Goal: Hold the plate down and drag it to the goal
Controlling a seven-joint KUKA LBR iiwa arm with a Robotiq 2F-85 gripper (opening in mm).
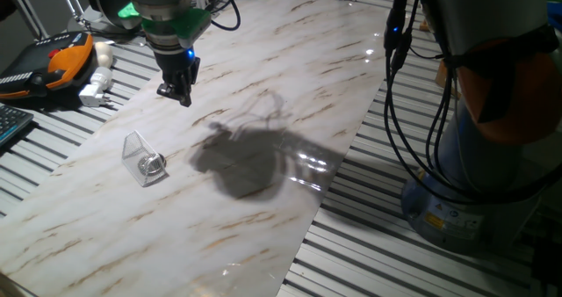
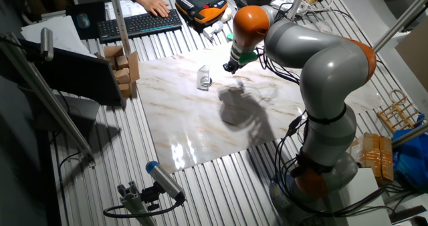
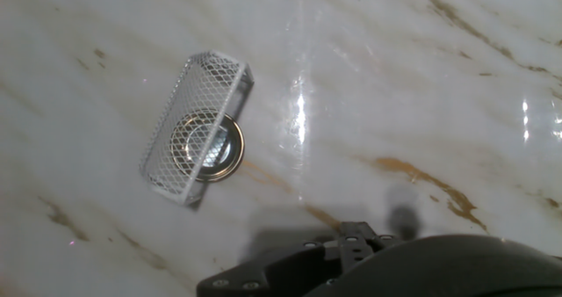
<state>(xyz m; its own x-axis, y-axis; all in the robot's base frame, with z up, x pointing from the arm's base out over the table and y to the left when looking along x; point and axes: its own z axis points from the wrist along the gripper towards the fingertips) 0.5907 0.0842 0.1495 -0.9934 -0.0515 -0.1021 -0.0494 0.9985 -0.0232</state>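
The small round shiny silver metal plate [image 3: 209,144] with its darker centre lies on the pale marble-patterned table [image 1: 290,86], largely under the white wire-mesh tent-shaped goal [image 3: 195,124], with one edge peeking out past the goal's long side in the hand view. Judging by that, the drag looks essentially done; at most a small nudge further under the wedge could remain. The black two-finger gripper [image 1: 176,88] hangs in the air above the table, apart from both plate and goal and touching neither, so nothing is being pressed down now. Its fingertips are shut together. Counted: one plate, one goal, one gripper, one table
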